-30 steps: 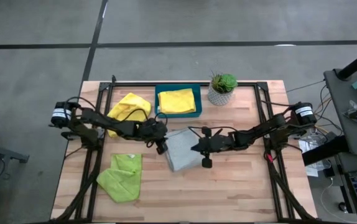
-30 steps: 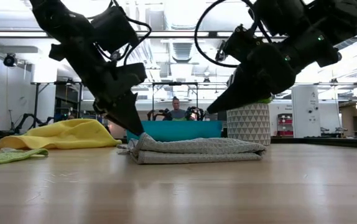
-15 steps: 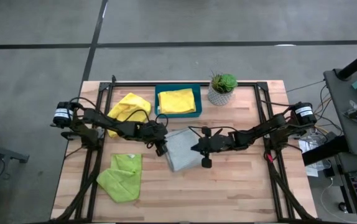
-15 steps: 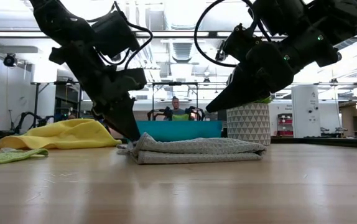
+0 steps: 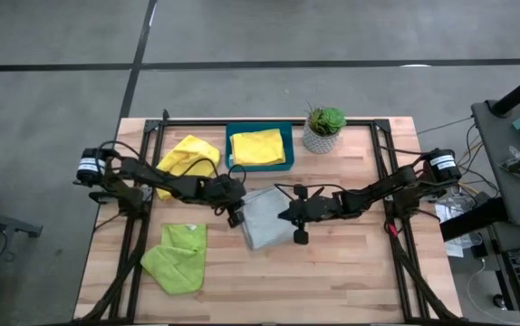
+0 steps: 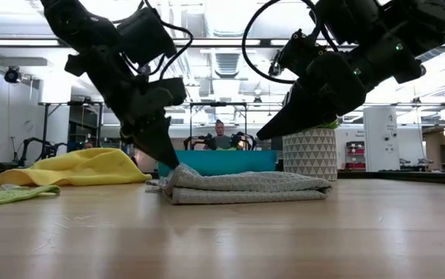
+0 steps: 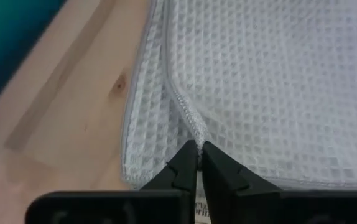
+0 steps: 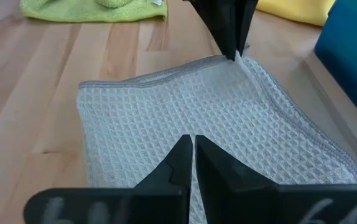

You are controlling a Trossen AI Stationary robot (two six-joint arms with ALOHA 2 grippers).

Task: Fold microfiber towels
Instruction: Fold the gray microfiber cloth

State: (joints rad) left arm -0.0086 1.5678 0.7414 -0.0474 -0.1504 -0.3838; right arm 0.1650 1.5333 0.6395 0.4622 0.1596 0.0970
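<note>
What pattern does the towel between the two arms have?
The folded grey waffle-weave towel has small raised squares; the left wrist view shows it best.

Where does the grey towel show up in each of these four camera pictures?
High view: the grey towel lies mid-table between the two arms.
Low view: it is the folded stack at centre, in front of the teal tray.
Left wrist view: its waffle weave fills most of the picture.
Right wrist view: it spreads across the middle.
Shared landmark: the teal tray, just behind the towel.
</note>
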